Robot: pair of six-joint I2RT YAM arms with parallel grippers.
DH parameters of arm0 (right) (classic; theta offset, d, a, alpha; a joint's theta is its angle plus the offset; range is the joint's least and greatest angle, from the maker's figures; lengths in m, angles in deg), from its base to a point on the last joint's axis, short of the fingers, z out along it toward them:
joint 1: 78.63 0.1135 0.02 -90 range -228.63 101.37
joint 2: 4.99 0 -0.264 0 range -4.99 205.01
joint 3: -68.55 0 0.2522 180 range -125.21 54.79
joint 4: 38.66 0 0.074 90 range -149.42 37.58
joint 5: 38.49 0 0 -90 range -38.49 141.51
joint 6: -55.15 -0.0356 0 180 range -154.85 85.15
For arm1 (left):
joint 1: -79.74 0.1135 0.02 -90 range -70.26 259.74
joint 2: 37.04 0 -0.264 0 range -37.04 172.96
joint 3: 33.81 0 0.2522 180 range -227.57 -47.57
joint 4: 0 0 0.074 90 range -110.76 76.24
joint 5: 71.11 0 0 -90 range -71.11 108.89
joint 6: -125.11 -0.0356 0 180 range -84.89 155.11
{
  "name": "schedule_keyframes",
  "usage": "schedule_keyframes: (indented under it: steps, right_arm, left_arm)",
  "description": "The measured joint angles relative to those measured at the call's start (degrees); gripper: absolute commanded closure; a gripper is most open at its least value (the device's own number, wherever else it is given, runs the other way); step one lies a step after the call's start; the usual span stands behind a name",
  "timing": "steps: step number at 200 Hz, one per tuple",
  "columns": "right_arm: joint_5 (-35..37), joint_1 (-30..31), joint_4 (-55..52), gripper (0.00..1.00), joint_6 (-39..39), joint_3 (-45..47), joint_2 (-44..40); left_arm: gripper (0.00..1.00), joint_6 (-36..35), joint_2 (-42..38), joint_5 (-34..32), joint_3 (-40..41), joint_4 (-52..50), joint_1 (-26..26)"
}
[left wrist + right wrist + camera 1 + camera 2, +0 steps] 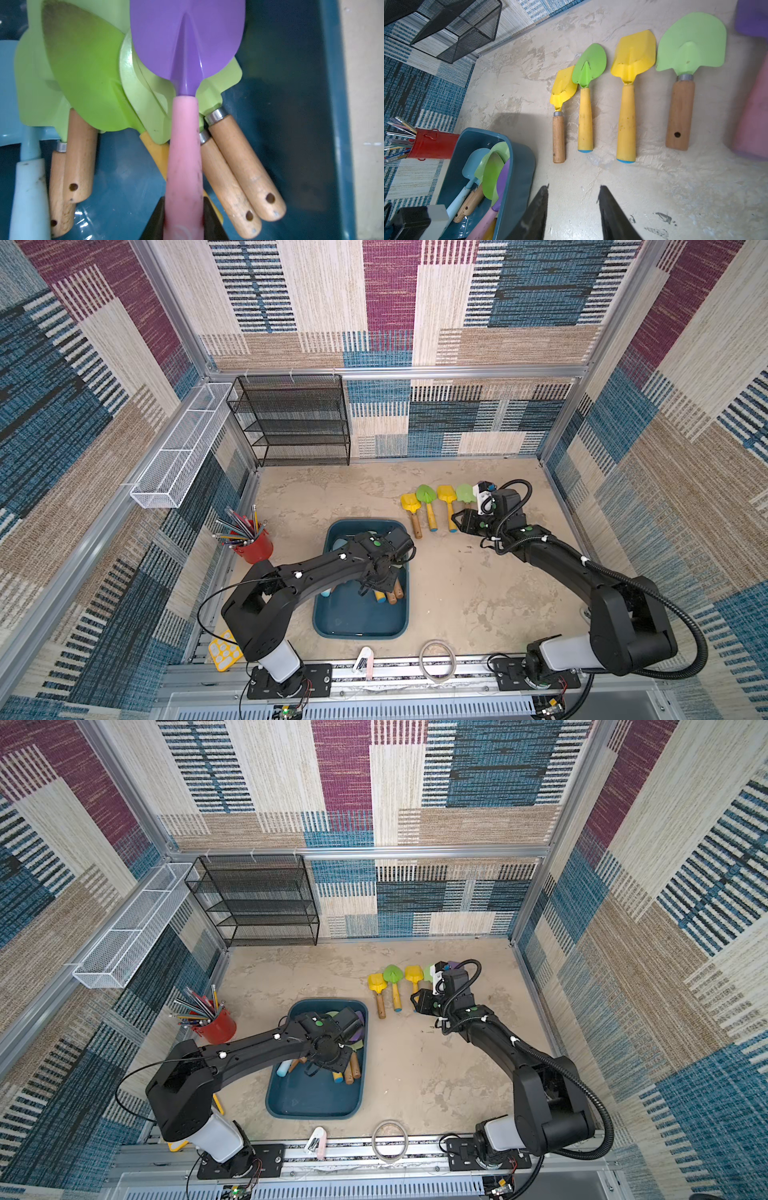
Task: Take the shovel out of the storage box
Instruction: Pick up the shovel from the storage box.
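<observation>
The storage box (359, 616) sits on the table (457, 593) near the front, between the two arms, and the left arm reaches over it. A heap of shovels fills its far half. The purple shovel (187, 41), which has a pink handle, lies on top of the heap inside the box. Its blade rests over a bright green blade (83, 72) and paler green ones. Wooden handles (245, 162) fan out beside it, and a light blue shovel (27, 187) lies at the edge of the heap. The left gripper (184, 199) is down in the box at the end of the pink handle. Its jaws are closed on that handle, one black finger pressed against each side.

The right gripper (574, 186) hovers over bare table, its jaws apart with nothing between them. Beyond it, five shovels lie in a row on the table, well outside the box, handles pointing to the front. They are a small yellow shovel (563, 87) with a wooden handle, a green shovel (589, 62) whose blade overlaps it, a larger yellow shovel (633, 54), a pale green shovel (691, 41) with a wooden handle, and a purple shovel with a pink handle.

A red cup (257, 549) full of pencils stands left of the box. A black mesh rack (291, 423) stands in the back left corner, with a white wire basket (178, 456) on the left wall.
</observation>
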Motion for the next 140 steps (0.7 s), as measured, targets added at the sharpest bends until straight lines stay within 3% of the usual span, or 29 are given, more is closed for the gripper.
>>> schedule_keyframes:
  steps: [32, 63, 140]
  right_arm:
    - [-0.7, 2.0, 0.2, 0.55, -1.2, 0.9, -1.6]
    - [-3.5, 4.0, 1.7, 0.43, -2.1, 1.4, -3.0]
    - [-14.6, 5.4, 10.5, 0.41, -7.4, 4.7, -2.8]
  left_arm:
    - [0.85, 0.3, -3.5, -0.9, 1.5, -1.2, 1.0]
    - [0.85, 1.0, -8.3, -0.6, 4.3, -1.1, 3.4]
    - [0.85, 4.6, -23.6, 13.7, 14.3, 6.7, 13.1]
